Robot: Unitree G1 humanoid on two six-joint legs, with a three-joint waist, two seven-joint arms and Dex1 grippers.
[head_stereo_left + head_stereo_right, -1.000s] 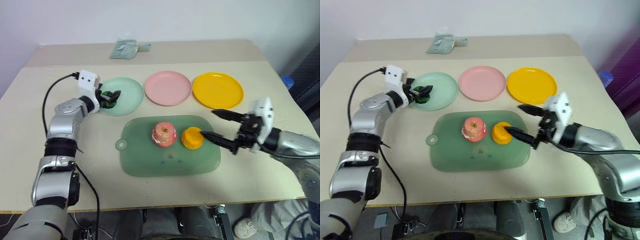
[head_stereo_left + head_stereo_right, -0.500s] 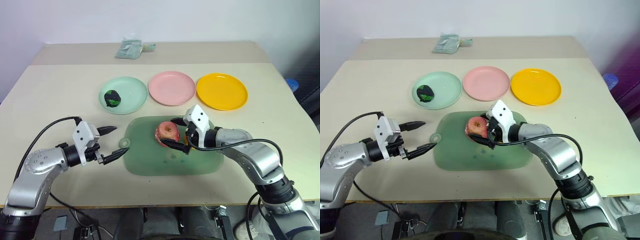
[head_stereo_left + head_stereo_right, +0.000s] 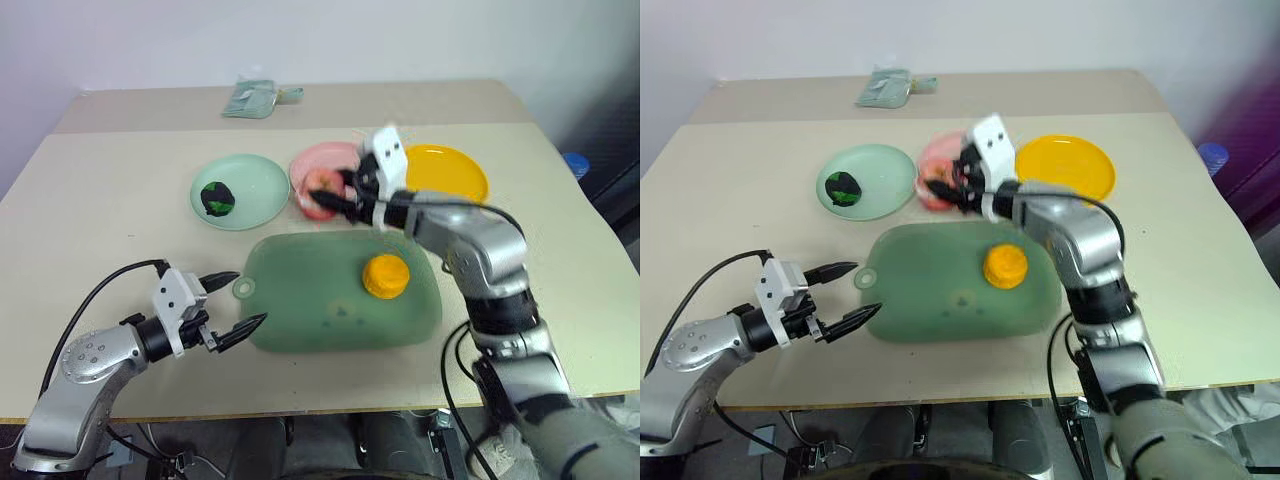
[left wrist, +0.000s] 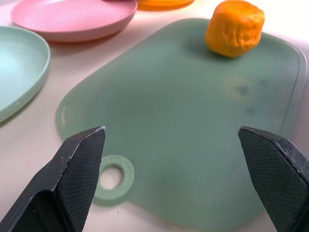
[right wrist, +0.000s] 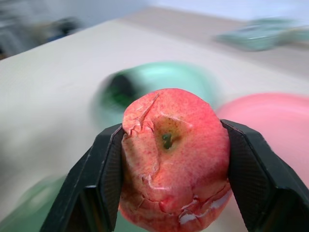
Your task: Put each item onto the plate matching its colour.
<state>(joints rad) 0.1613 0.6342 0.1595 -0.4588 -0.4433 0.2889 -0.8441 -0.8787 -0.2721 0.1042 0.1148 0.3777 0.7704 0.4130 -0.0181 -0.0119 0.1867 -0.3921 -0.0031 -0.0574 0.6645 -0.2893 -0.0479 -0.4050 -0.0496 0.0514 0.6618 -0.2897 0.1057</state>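
Currently the pink-red apple [image 5: 175,159] sits pinched between the two black fingers of the right gripper [image 3: 340,196], stem dimple facing the wrist camera, held over the near edge of the pink round plate [image 3: 325,160]. Beyond the right gripper's tips lies the mint green round plate [image 3: 252,190], carrying the dark green-and-black lumpy ball [image 3: 216,196]. Yellow round plate [image 3: 452,170] lies beside the right wrist. Orange fruit [image 3: 384,276] rests on the translucent green board [image 3: 310,300], below that arm. Left gripper [image 3: 232,302] hovers low at the board's handle-hole end, fingers spread wide, holding nothing. Tan table [image 3: 110,210] underneath.
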